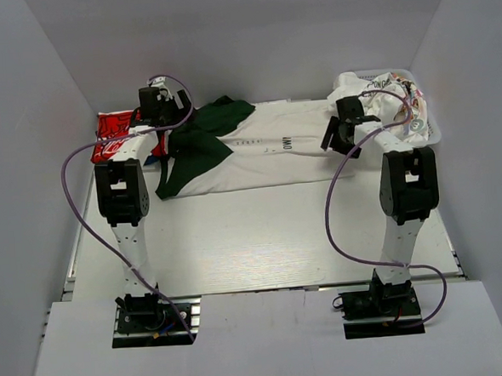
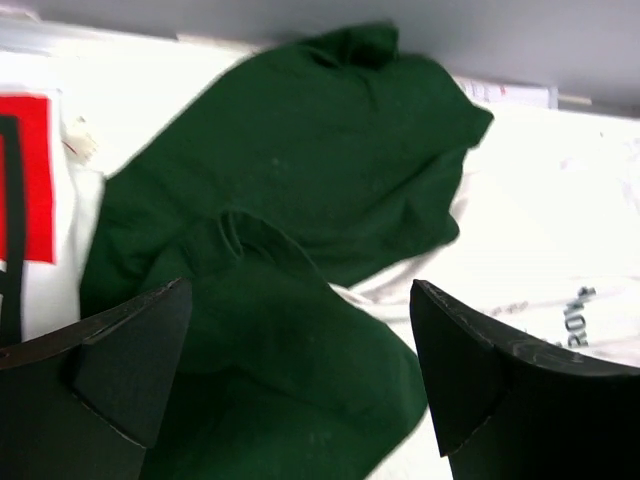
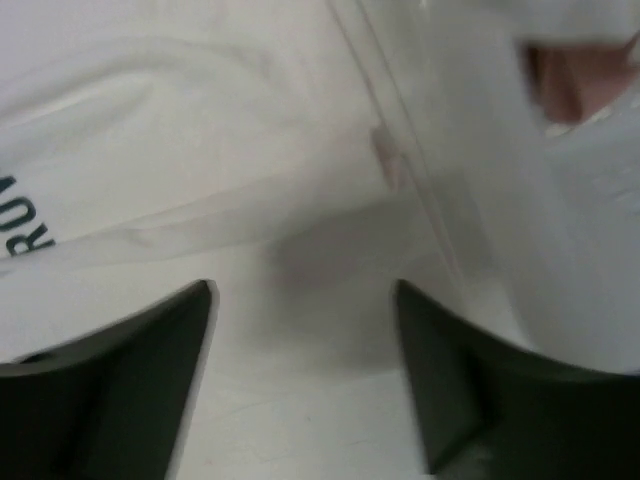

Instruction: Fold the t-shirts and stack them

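Off-white tee (image 1: 274, 152) is laid out flat across the far half of the table (image 1: 263, 238), black lettering visible near its middle. Dark green tee (image 1: 201, 144) sits crumpled on its left end, overlapping it, folds bunched up. Red tee (image 1: 115, 132) is at the far left edge, partly hidden behind the left arm; left wrist cam catches a red-and-white patch of it just beside the green one. White mesh basket (image 1: 431, 130) is at the far right corner with a heap of pale printed cloth (image 1: 381, 90) in it; something pink shows at the top right of the right wrist cam, too blurred to tell what. Left gripper (image 2: 300, 290) hangs right over the green tee, jaws wide apart, nothing pinched between them, cloth lying loose below. Right gripper (image 3: 302, 290) is over the right end of the off-white tee, just beside the basket wall, jaws apart too, nothing held. Both arms reach out to the far side, well apart from each other.
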